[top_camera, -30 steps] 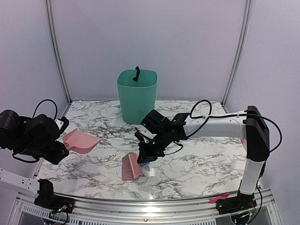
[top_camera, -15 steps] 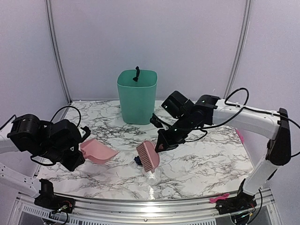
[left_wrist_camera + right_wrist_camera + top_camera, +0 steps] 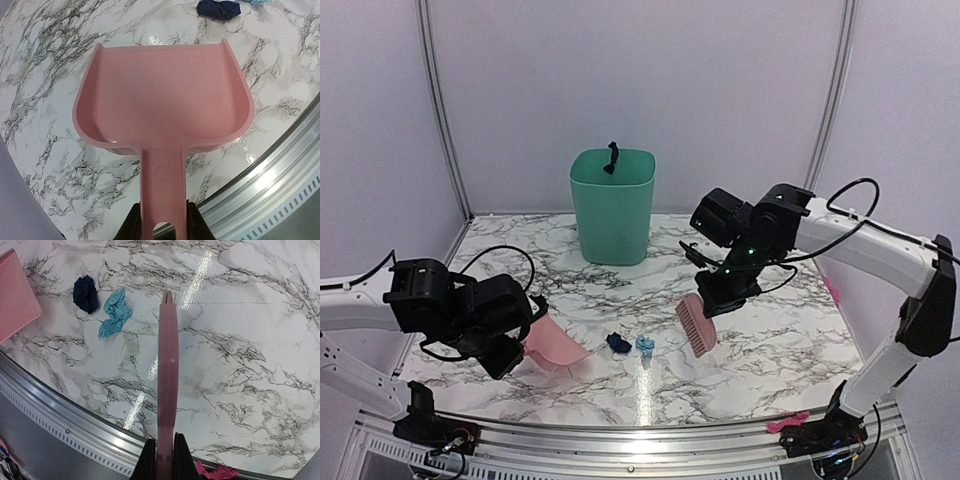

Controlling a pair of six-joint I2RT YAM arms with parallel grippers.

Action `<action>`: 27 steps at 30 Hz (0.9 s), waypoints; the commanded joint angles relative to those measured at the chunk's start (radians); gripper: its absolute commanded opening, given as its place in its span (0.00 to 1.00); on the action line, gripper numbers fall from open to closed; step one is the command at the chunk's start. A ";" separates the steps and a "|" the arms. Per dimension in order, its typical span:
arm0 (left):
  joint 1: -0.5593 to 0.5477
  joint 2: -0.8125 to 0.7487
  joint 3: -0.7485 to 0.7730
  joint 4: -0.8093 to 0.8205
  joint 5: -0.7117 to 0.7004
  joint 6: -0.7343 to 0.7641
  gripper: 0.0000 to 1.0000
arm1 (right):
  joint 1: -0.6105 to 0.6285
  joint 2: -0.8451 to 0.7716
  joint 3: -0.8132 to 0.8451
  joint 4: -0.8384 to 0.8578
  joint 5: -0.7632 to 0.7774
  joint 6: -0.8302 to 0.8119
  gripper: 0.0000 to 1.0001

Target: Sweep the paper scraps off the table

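At the near edge of the white marble-patterned table (image 3: 770, 350), the left fingers (image 3: 134, 226) clamp the pink plastic dustpan (image 3: 165, 95). Its mouth faces a crumpled dark-navy paper scrap (image 3: 618, 343) and a light-blue paper scrap (image 3: 645, 345) just beyond. Past them, the right fingers (image 3: 150, 460) grip the pink comb-like brush (image 3: 697, 325) — too hard or too high a stroke could scatter both scraps wide of the pan.

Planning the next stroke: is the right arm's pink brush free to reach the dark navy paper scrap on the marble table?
Probably yes. Only bare tabletop and the small light-blue scrap lie between the pink comb-like brush and the dark navy scrap; the pink dustpan sits beyond.
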State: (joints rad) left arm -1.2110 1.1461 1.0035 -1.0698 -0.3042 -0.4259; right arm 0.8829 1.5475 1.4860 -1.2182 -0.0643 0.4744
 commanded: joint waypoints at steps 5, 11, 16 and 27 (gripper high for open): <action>-0.003 0.114 0.030 0.053 -0.007 0.096 0.00 | -0.003 0.209 0.170 -0.013 0.035 -0.006 0.00; 0.002 0.207 0.085 0.091 0.042 0.153 0.00 | 0.020 0.345 0.252 0.016 -0.018 -0.041 0.00; 0.015 0.314 0.140 0.110 0.079 0.235 0.00 | 0.020 0.410 0.302 0.057 -0.068 -0.056 0.00; 0.081 0.404 0.166 0.200 0.136 0.321 0.00 | 0.024 0.470 0.327 0.199 -0.265 -0.119 0.00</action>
State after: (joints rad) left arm -1.1461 1.5242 1.1641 -0.8978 -0.2070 -0.1551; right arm 0.9005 1.9903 1.7874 -1.0916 -0.2455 0.3954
